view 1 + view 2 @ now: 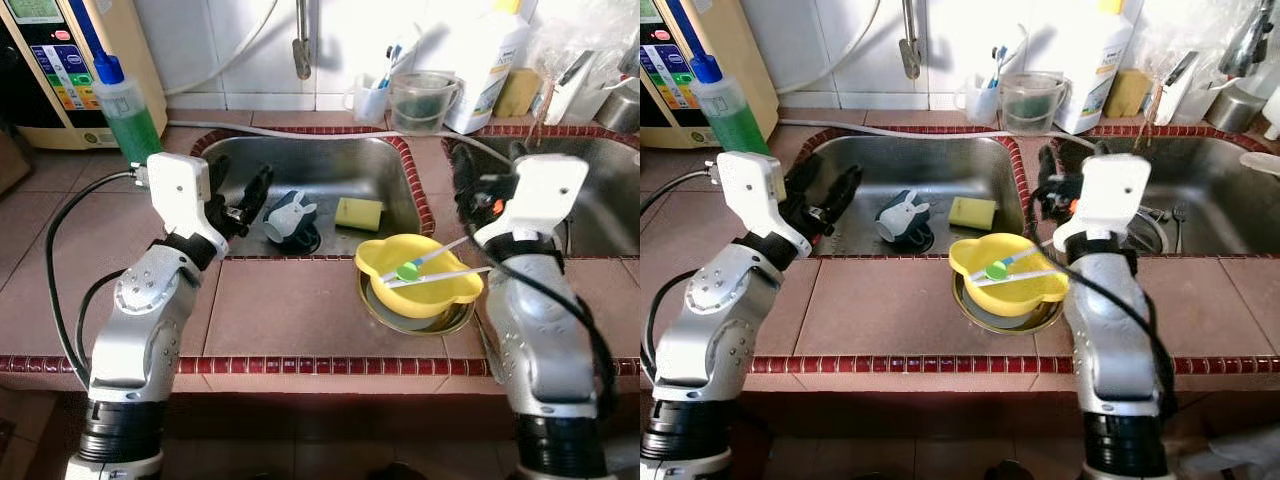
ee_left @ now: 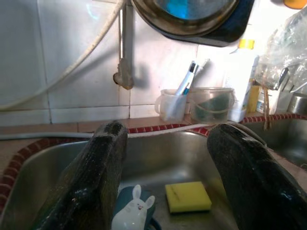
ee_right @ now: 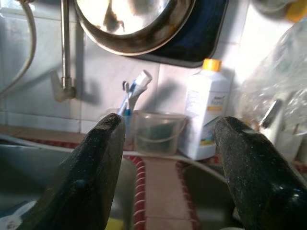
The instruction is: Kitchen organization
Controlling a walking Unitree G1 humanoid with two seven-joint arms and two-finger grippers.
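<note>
A tiled counter with a dark red border carries two steel sinks side by side, the left sink and the right sink. In the back left corner stands a cream water appliance, and just before it a bottle of green dish soap. The left gripper hangs over the left edge of the left sink with its two black fingers spread apart, holding nothing. The right gripper is above the strip between the two sinks, also with the fingers apart and empty.

On the counter edge, just in front of the left sink, a yellow bowl sits inside a metal bowl; a green spoon and white chopsticks lie across it. At the bottom of the left sink lie a dark cup with a white rabbit figure and, beside it, a yellow sponge. Behind the sinks stand a white bottle, a clear plastic container and a small cup with toothbrushes.
</note>
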